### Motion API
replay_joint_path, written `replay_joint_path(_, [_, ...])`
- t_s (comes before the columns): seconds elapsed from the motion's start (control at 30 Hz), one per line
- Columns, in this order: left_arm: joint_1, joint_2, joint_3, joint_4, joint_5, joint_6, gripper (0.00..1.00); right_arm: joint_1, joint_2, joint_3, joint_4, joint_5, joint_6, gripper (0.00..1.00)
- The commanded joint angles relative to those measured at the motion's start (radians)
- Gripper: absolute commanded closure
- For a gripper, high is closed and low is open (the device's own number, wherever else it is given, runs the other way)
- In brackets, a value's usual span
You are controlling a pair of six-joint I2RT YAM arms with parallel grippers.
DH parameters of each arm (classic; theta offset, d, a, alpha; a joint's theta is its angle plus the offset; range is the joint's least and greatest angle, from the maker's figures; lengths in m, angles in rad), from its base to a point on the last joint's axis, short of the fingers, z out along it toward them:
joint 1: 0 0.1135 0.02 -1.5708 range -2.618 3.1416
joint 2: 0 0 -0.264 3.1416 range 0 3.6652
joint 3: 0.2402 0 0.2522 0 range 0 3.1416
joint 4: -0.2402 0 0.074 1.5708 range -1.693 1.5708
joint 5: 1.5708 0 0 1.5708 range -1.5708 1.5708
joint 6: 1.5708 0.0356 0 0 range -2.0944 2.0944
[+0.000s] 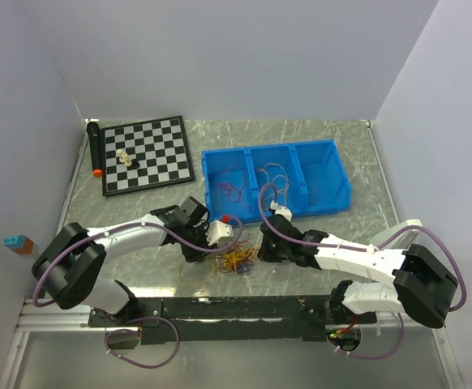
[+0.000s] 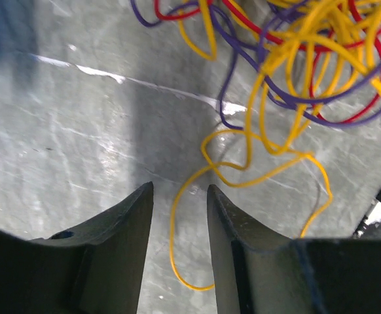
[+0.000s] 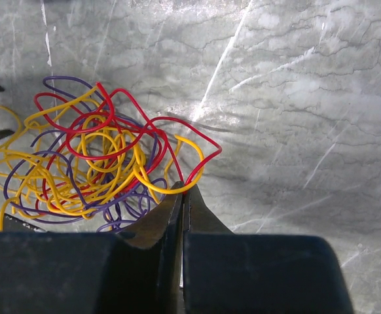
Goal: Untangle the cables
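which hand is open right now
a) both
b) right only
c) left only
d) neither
c: the left hand shows a wide gap in its wrist view, while the right hand is pinched shut at the edge of the cables.

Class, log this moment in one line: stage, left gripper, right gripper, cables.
stage: untangling | left gripper: open, yellow strand between its jaws | right gripper: shut on cables at pile edge | pile: knotted, on table
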Motion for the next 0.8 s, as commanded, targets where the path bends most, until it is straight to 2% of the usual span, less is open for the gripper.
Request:
replay_joint_path(0.0, [0.006, 0.036, -0.003, 0.053, -0.021, 0.015, 0.57, 0.011, -0.034, 0.006, 0.012, 0.021, 0.01, 1.0])
replay_joint_path(0.13, [0.015, 0.056, -0.007, 0.03, -0.026, 0.027, 0.63, 0.009, -0.054, -0.003, -0.005, 0.034, 0.01, 1.0])
replay_joint_path(0.53, [0.114, -0.013, 0.025, -0.158, -0.03, 0.092, 0.5, 0.009, -0.08, -0.019, -0.014, 0.049, 0.008, 1.0])
replay_joint_path(0.77, [0.131, 0.013, 0.024, -0.183, 0.009, 0.099, 0.53, 0.009, -0.093, -0.019, -0.028, 0.06, 0.007, 1.0])
